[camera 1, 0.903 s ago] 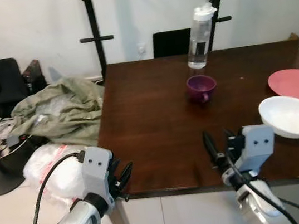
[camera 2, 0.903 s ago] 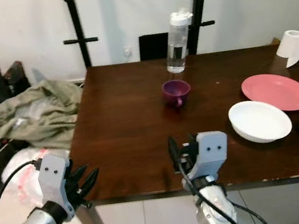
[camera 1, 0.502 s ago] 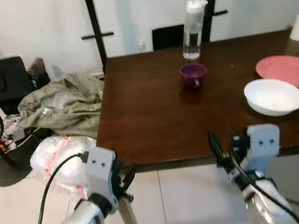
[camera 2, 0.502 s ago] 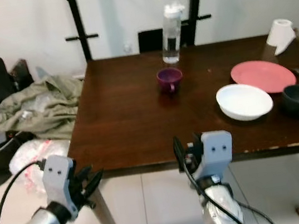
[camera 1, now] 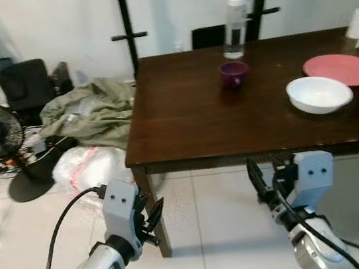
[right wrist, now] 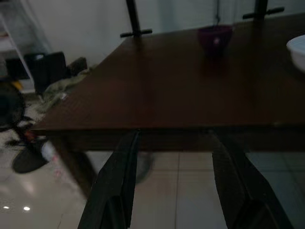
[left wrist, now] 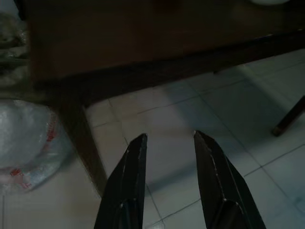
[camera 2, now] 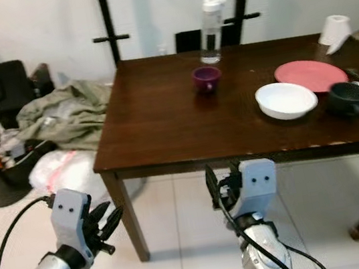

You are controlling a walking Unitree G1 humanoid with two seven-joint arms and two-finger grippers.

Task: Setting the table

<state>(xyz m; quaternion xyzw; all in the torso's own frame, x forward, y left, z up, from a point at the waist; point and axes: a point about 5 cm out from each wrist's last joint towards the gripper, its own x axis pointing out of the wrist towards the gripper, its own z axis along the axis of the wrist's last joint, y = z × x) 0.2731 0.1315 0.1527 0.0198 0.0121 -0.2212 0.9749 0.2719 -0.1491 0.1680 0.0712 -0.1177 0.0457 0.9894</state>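
Right claw (camera 2: 223, 189) spread, below table (camera 2: 164, 120) edge

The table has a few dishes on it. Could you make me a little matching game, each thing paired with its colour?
Things:
1. cup
2. bowl
3. plate
4. mug

Colours:
A. white
B. dark grey
C. purple
D. pink-red

Pairs: 1-C, 2-A, 3-D, 4-B

All four stand on the brown table.
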